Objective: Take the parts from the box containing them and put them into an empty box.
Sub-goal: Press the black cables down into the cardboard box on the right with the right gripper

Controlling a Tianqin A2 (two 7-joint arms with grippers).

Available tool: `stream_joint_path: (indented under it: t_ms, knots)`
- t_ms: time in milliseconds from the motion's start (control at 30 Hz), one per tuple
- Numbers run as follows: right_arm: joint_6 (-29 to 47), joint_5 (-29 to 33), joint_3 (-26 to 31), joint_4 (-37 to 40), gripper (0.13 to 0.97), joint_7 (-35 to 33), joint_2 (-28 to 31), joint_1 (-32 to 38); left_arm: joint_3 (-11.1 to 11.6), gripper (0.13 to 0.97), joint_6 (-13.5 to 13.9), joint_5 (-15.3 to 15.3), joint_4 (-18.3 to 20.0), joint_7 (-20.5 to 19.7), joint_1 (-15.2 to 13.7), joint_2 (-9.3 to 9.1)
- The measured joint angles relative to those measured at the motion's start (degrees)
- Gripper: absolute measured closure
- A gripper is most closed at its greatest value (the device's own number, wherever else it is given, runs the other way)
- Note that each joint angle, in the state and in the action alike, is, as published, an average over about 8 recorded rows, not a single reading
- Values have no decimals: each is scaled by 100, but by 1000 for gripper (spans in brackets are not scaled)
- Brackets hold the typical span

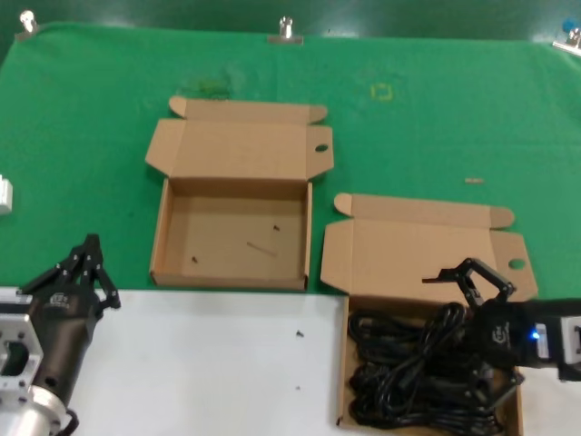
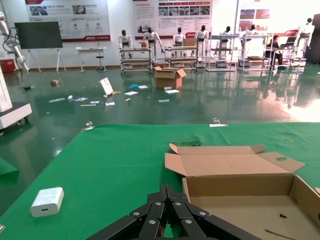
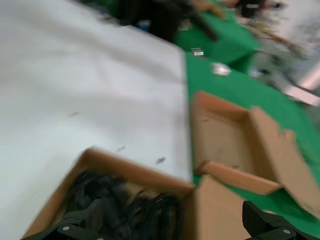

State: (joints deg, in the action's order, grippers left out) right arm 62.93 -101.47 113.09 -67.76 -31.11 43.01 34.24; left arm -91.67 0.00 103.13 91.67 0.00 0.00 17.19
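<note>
The parts, black coiled power cables [image 1: 408,372], fill the box containing them [image 1: 344,363] at the near right, its lid [image 1: 427,250] folded back. My right gripper [image 1: 454,338] hangs over those cables with its jaws spread wide, open and holding nothing. The right wrist view shows the cables [image 3: 125,205] just below the gripper [image 3: 167,230] and the box wall [image 3: 220,210]. The empty box [image 1: 218,227], its floor marked by dark specks, lies to the left on the green mat. My left gripper [image 1: 89,243] is shut and waits at the near left, beside the empty box [image 2: 240,210].
A white sheet [image 1: 209,363] covers the near table, the green mat [image 1: 418,127] the far part. A small white adapter [image 2: 46,201] lies at the mat's far left edge. Metal clips [image 1: 285,30] hold the mat's back edge.
</note>
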Motion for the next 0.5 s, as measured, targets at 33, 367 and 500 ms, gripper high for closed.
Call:
stream_joint_path:
  t_ms: [33, 367, 500]
  knots:
    - [145, 44, 44, 125, 129, -160, -1, 85, 0, 926, 0, 0, 0, 0, 0, 0]
    - [1542, 427, 450, 1282, 129, -1555, -194, 1102, 0, 956, 0, 0, 0, 0, 0, 0]
    - [1986, 605, 627, 1688, 129, -1897, -320, 1512, 0, 957, 0, 0, 0, 0, 0, 0]
